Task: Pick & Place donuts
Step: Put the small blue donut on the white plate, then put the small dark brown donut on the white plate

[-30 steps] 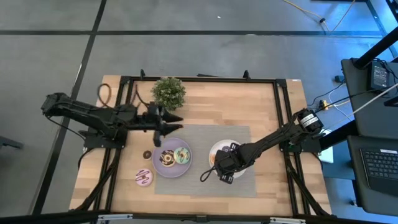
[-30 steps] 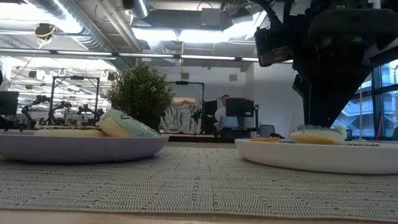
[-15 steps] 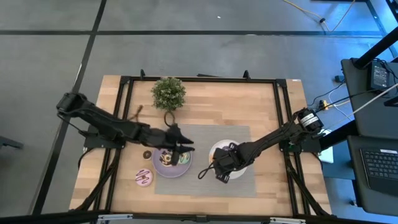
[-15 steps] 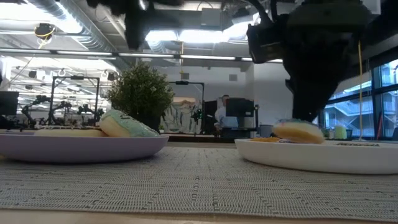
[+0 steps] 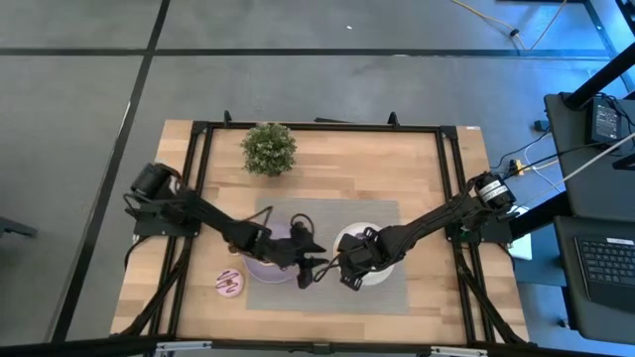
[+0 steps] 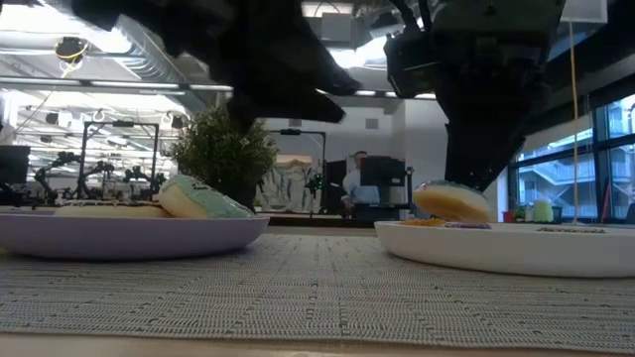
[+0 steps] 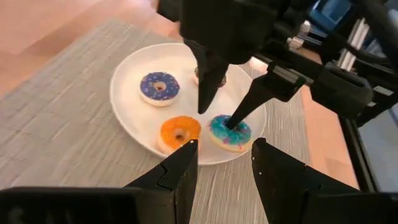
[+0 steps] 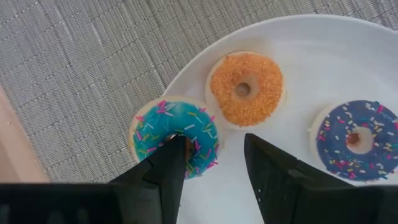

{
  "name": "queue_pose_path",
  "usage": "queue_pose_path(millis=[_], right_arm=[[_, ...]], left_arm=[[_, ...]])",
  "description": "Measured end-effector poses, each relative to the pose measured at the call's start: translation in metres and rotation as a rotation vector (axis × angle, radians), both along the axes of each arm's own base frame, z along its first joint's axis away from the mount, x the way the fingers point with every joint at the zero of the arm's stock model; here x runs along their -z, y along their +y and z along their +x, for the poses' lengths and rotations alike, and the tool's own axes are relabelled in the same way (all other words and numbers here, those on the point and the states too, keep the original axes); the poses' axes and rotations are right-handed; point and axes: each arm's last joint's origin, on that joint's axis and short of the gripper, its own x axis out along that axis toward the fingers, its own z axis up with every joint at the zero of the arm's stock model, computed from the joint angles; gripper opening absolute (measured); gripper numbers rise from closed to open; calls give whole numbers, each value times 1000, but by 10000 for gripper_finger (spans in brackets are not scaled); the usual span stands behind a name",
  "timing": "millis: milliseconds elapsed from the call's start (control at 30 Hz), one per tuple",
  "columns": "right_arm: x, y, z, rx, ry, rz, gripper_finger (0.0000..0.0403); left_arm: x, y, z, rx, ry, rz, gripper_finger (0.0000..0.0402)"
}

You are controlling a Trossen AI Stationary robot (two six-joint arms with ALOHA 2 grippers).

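**Right gripper over the white plate, teal donut under the right fingers**

Right gripper (image 5: 349, 279) sits low over the round white plate (image 7: 127, 115) on the grey woven placemat (image 8: 81, 68). Fingers parted; one tip rests in or at the hole of the small teal-iced ring donut with coloured sprinkles (image 8: 174, 134), the other stands over bare plate just beside it. Not closed on the donut.

That teal donut lies at the plate's edge, overhanging the rim slightly toward the mat. Touching it: a small orange-crumbed ring donut (image 8: 246, 87). Farther in: a small dark-blue sprinkled ring donut (image 8: 354, 138). A fourth donut shows in the left wrist view behind the right fingers, mostly hidden.

Left gripper (image 5: 316, 260) reaches across from the round lilac plate (image 6: 129, 238) toward the white one, fingers apart, holding nothing, aimed at the teal and orange donuts.

Lilac plate carries a mint-green iced donut (image 6: 198, 198), tilted. A pink-iced donut (image 5: 229, 284) lies on the bare wooden table (image 5: 397, 169) near the mat's left edge. Small potted green plant (image 5: 268, 149) stands at the table's back.
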Motion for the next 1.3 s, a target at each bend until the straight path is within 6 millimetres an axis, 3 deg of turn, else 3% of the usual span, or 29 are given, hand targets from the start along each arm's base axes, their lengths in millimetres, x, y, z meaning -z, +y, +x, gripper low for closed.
queue_pose_path(millis=[433,867,1100,1300], right_arm=[[0,-2,-1,6,12,-17,165],[-1,-2,0,18,-7,-36,165],[-4,-3,-1,15,-14,-49,165],[-6,-4,-1,22,-29,-65,165]], left_arm=[[18,-15,43,-24,14,-30,143],[33,-12,48,-109,29,-50,143],[51,-7,51,-139,68,-73,143],[50,-6,52,-154,47,-74,143]])
